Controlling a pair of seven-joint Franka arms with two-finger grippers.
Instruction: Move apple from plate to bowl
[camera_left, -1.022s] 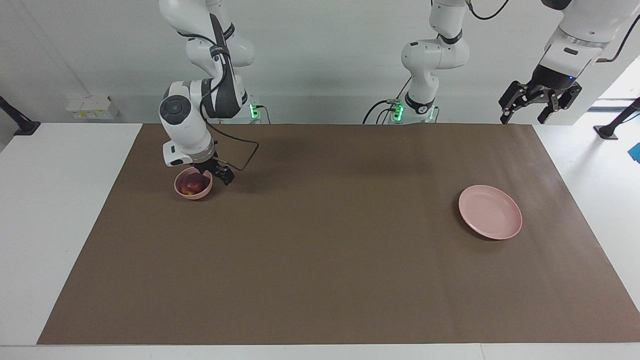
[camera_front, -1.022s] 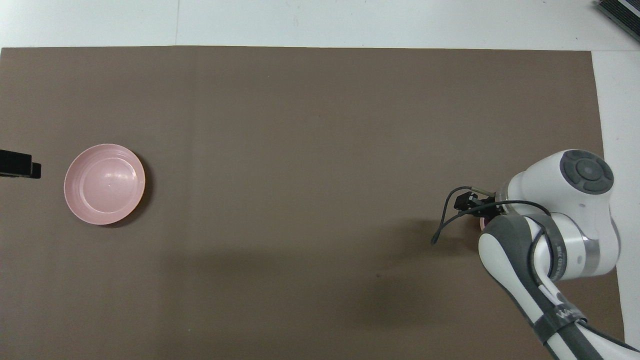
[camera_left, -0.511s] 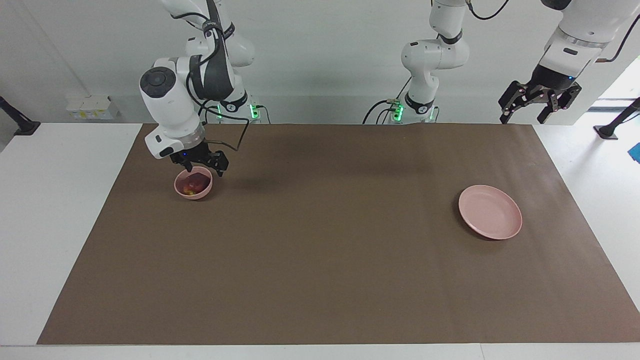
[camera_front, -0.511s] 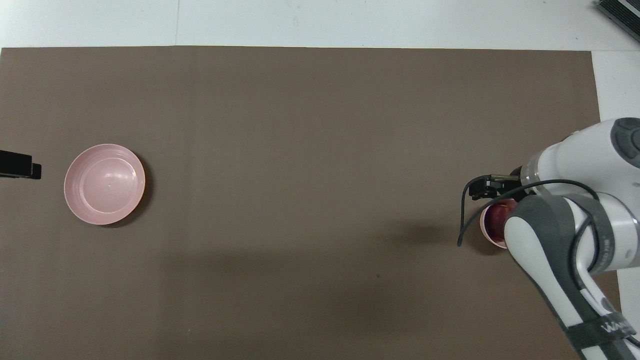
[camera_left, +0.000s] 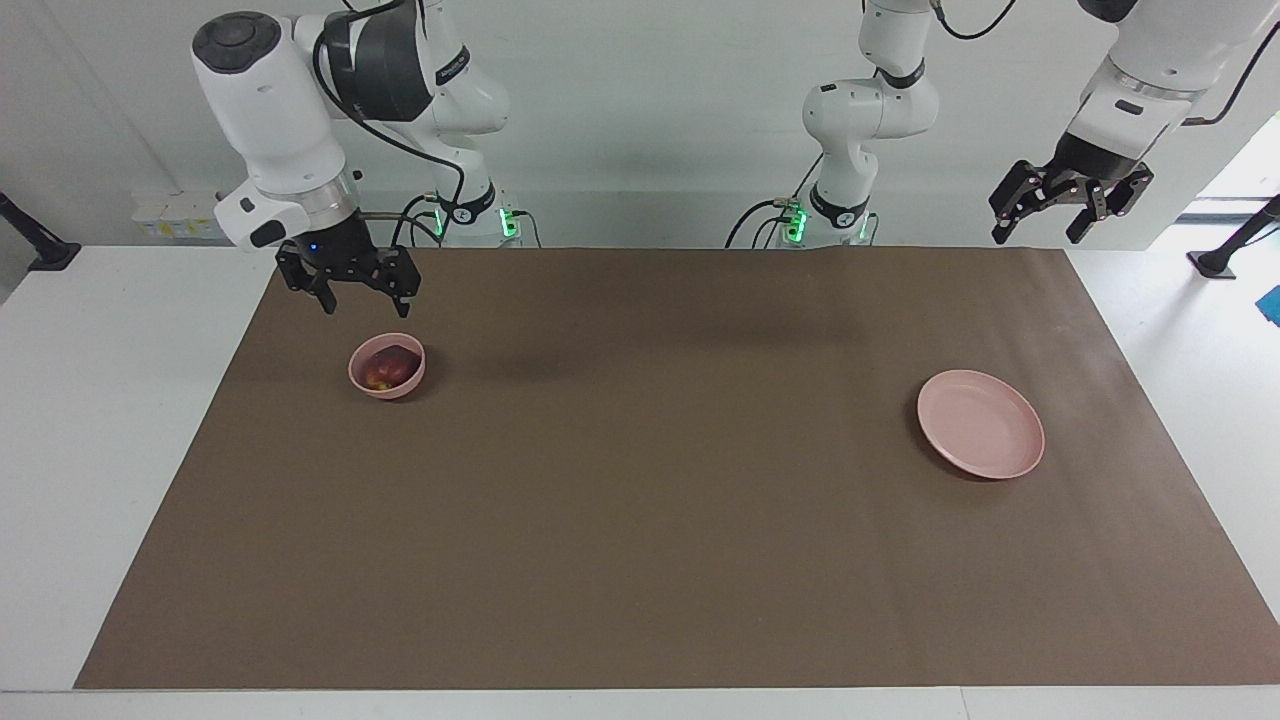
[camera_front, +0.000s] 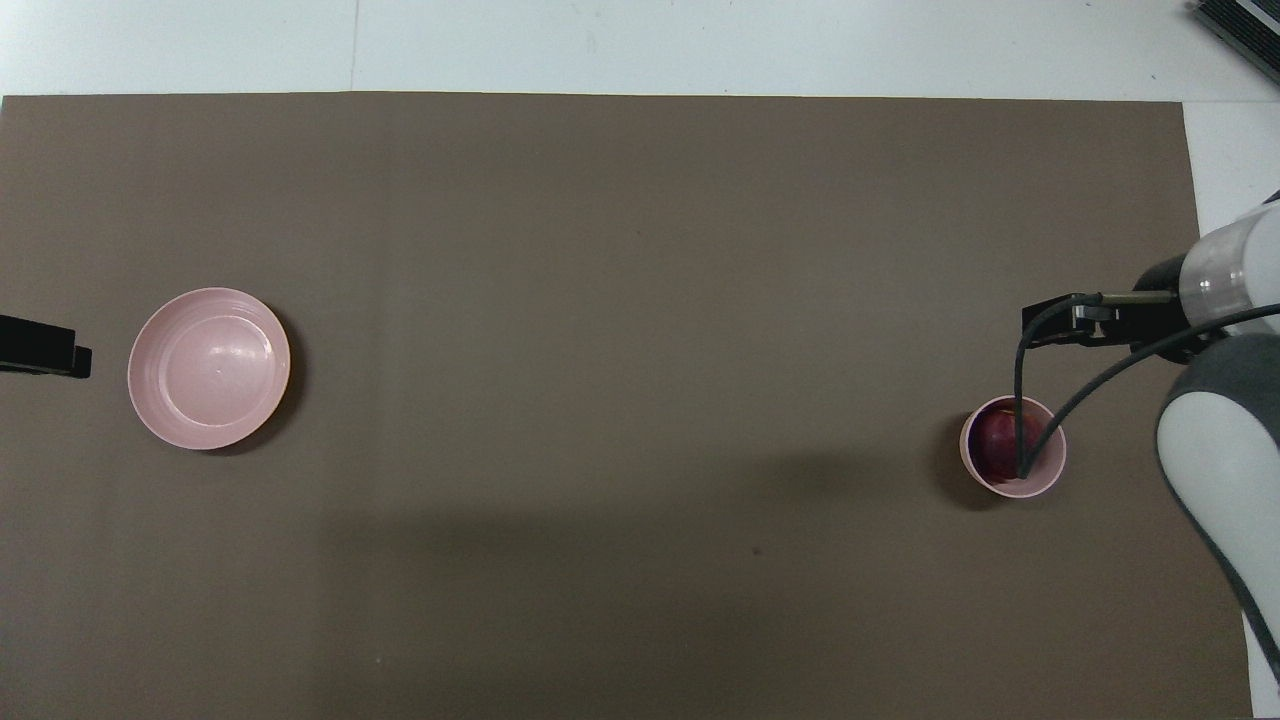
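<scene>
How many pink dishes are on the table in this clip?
2. The plate lies empty at the left arm's end of the table. The bowl, holding the apple, sits at the right arm's end. None appears hidden.

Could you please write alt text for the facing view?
The apple sits in the bowl; the right gripper hangs open above it. The plate lies bare at the left arm's end, where the left gripper waits, open.

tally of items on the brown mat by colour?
Pale pink: 2, the plate and the bowl
Dark red: 1, the apple, in the bowl
Total: 3
</scene>
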